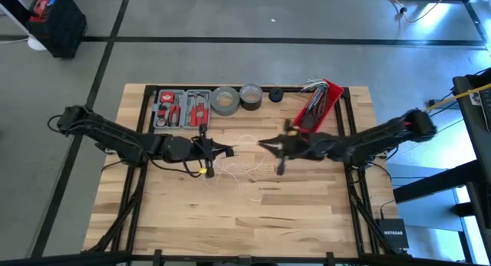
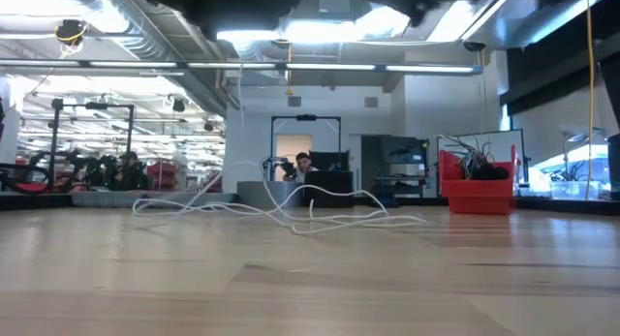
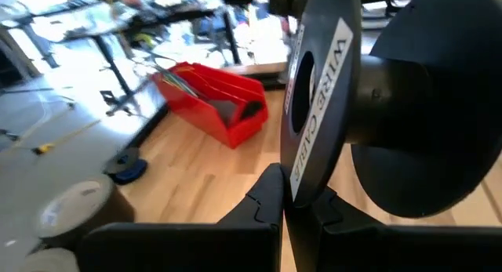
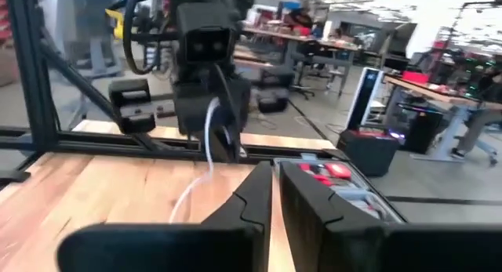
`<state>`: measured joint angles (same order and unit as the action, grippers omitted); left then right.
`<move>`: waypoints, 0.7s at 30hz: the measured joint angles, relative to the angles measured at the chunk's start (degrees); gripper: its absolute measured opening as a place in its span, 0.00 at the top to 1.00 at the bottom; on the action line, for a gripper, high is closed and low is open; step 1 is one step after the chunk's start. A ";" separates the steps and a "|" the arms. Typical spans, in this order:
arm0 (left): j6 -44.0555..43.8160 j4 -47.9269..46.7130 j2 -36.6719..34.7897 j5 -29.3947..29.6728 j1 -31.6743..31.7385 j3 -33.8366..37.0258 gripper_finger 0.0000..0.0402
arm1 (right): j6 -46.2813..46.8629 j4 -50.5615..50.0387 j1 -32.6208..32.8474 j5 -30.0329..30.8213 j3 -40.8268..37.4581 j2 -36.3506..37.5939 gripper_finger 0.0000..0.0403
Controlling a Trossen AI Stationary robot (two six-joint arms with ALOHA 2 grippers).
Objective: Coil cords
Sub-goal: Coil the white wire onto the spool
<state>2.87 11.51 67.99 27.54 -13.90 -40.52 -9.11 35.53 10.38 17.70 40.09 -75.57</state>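
The thin white cord (image 1: 244, 172) lies in loose loops on the wooden table's middle, and the low view shows it (image 2: 281, 212) as low arcs. Its black disc (image 3: 314, 107), with a white label, stands on edge in my left gripper (image 1: 232, 151), which is shut on it. My right gripper (image 1: 262, 144) hovers level just to the right and faces the left one. Its fingers (image 4: 255, 197) are shut with nothing seen between them. In the right wrist view, a strand of the cord (image 4: 209, 131) hangs from my left gripper (image 4: 223, 143). My left gripper pinches the black disc's lower rim (image 3: 287, 195) between its two fingers, which come level from the table's left. The disc stands upright above the fingertips, lifted clear of the table. A slack strand of cord (image 4: 205, 158) drops from the hold to the tabletop.
Along the far edge stand a grey tool tray (image 1: 182, 107), two tape rolls (image 1: 225, 100) (image 1: 251, 95) and a red bin of wires (image 1: 318, 103). The near half of the table (image 1: 230, 220) is bare wood. A person (image 2: 305, 164) sits far off in the room behind.
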 joint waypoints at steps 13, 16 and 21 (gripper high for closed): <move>1.06 -2.17 0.00 -0.51 -1.98 -0.02 1.00 | 0.95 -2.09 -4.40 -17.82 11.81 -11.61 0.86; 1.10 -2.12 0.00 -0.55 -1.94 -0.02 1.00 | 0.86 -2.62 -4.34 -18.76 11.81 -11.44 0.77; 1.03 -2.07 -0.01 -0.53 -1.92 -0.02 1.00 | -0.59 -2.81 -4.43 -18.97 11.81 -11.37 0.68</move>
<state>3.90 9.43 67.98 27.00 -15.81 -40.53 -9.71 32.72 5.96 -1.27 51.90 -86.94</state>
